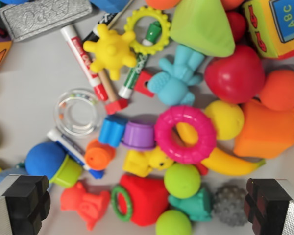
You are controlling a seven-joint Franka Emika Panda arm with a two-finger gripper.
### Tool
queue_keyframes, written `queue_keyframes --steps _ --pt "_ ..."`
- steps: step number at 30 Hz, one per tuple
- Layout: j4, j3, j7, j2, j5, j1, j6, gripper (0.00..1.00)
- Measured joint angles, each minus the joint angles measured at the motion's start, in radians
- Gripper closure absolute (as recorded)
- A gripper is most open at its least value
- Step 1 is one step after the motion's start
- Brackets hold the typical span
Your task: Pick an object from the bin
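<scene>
I look straight down into a bin full of small toys on its pale grey floor (29, 78). My gripper (146, 208) is open, its two black fingertips (27, 200) standing at the bottom corners of the wrist view, with nothing between them. Beneath the gap lie a red block with a green ring (139, 198), a lime ball (182, 180) and a teal toy (196, 205). A little higher sit a pink ring (185, 133), a banana (225, 164), a purple cup (138, 135) and a yellow duck (147, 161).
A yellow spiky ball (110, 50), a red apple (234, 73), a clear ring (78, 111), red and green markers (83, 61), a teal figure (179, 78), a green cone (201, 24), an orange block (264, 129) and an ABC cube (277, 24) crowd the bin.
</scene>
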Motion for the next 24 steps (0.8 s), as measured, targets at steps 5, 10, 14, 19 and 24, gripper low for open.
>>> queue_keyframes --steps 5,10,14,19,24 --pt "0.0 0.0 0.0 0.0 0.0 0.0 0.0 0.0" --pt "0.0 0.0 0.0 0.0 0.0 0.0 0.0 0.0" --pt "0.0 0.0 0.0 0.0 0.0 0.0 0.0 0.0" --pt "-0.002 0.001 -0.004 0.002 0.0 0.001 0.002 0.0" --pt "-0.007 0.002 -0.016 0.01 0.0 0.002 0.015 0.0"
